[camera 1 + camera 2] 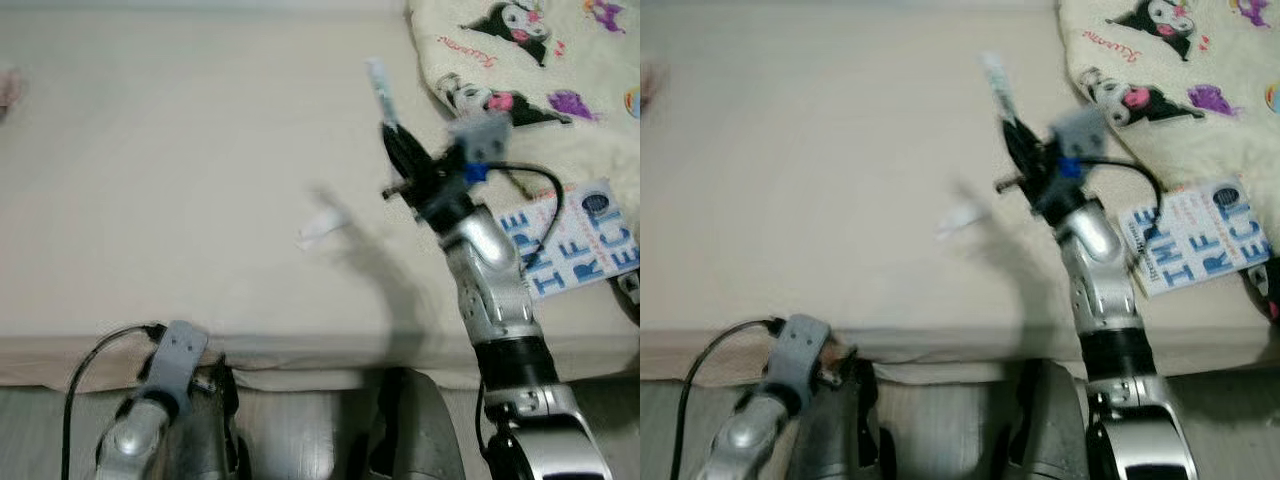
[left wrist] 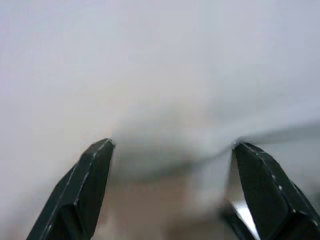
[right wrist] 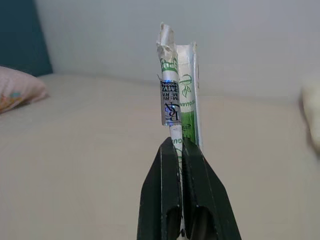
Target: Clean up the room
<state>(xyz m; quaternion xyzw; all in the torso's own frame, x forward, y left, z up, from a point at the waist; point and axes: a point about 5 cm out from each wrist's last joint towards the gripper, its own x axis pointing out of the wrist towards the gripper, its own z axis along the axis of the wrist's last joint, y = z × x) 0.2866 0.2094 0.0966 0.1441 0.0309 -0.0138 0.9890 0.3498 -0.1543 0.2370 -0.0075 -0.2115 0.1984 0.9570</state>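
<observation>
Right pincer clamped on thin rolled paper wrapper | left pincer spread wide, empty | smooth beige bed

Your frame is mostly a cream bed, its front edge running across the lower part. At the upper right you see a blanket printed with cartoon characters. At the far left edge, high up, sits a blurred pink pillow. Below the bed's edge, you see a strip of pale floor.
</observation>
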